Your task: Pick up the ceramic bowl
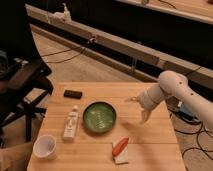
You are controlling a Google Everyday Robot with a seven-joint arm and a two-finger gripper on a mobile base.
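A shallow round glossy green ceramic bowl (99, 116) with pale streaks inside sits upright near the middle of the pale wooden counter (150, 145), with nothing touching it. The robot's white arm (172, 85) reaches in from the right side, bent at a rounded elbow, and its claw (138, 108) hangs above the counter just to the right of the bowl, close to its rim but clear of it. The claw's two fingers (145, 117) stand apart and grip nothing.

To the left of the bowl a slim white plastic bottle (71, 123) lies on its side, running lengthwise front to back. Beyond that bottle, towards the far left of the counter, lies a small flat black rectangular block (73, 93). A small white cup (45, 147) stands upright at the near left corner, well apart from the bowl. In front of the bowl, by the near edge, a small red-orange piece (120, 146) rests on something white; what it is I cannot make out. A black chair (22, 82) stands off the counter's left side, and dark cables (65, 52) trail over the floor behind.
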